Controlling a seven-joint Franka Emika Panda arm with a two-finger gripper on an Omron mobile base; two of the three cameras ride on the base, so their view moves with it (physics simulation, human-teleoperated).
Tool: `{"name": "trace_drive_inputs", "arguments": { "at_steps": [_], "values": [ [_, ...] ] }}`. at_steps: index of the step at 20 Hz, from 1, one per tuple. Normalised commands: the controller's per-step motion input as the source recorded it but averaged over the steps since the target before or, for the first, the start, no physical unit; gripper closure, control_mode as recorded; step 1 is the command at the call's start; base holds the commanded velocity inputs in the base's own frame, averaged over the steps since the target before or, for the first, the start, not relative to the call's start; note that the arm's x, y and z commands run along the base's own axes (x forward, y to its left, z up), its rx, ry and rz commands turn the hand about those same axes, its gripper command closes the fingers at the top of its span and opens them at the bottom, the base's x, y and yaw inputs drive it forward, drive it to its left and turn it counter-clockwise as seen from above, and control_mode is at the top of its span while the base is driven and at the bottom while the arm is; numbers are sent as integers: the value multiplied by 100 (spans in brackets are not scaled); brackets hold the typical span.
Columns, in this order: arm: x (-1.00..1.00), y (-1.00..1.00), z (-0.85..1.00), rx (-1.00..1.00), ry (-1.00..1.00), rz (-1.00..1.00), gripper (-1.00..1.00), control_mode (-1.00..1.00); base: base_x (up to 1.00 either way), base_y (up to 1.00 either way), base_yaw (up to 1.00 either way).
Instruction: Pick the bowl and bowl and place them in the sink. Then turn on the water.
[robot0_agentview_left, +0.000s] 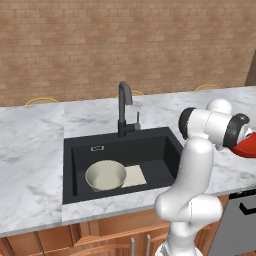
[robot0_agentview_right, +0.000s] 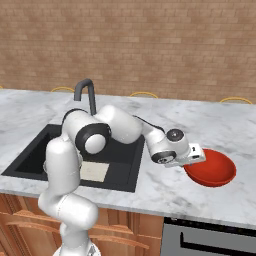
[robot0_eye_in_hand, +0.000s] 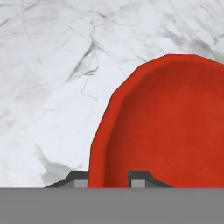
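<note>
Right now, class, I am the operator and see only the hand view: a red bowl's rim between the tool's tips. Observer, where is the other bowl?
Observer: The cream bowl lies in the sink, towards its left side in the left base view.
Operator: Is water running?
Observer: No stream shows under the faucet.
Operator: Where does my bowl sit relative to the sink?
Observer: The red bowl sits on the counter, to the right of the sink, with the tool at its sink-side rim.
</note>
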Motion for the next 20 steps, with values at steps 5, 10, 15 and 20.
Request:
{"name": "trace_drive_inputs", "arguments": {
  "at_steps": [5,10,15,20],
  "values": [
    [0,0,0,0,0,0,100,-100,0,0,0],
    [-1,2,11,0,0,3,100,-100,0,0,0],
    [-19,26,29,-4,-1,10,100,-100,0,0,0],
    [-12,40,32,-6,-2,15,100,-100,0,0,0]
  ]
}}
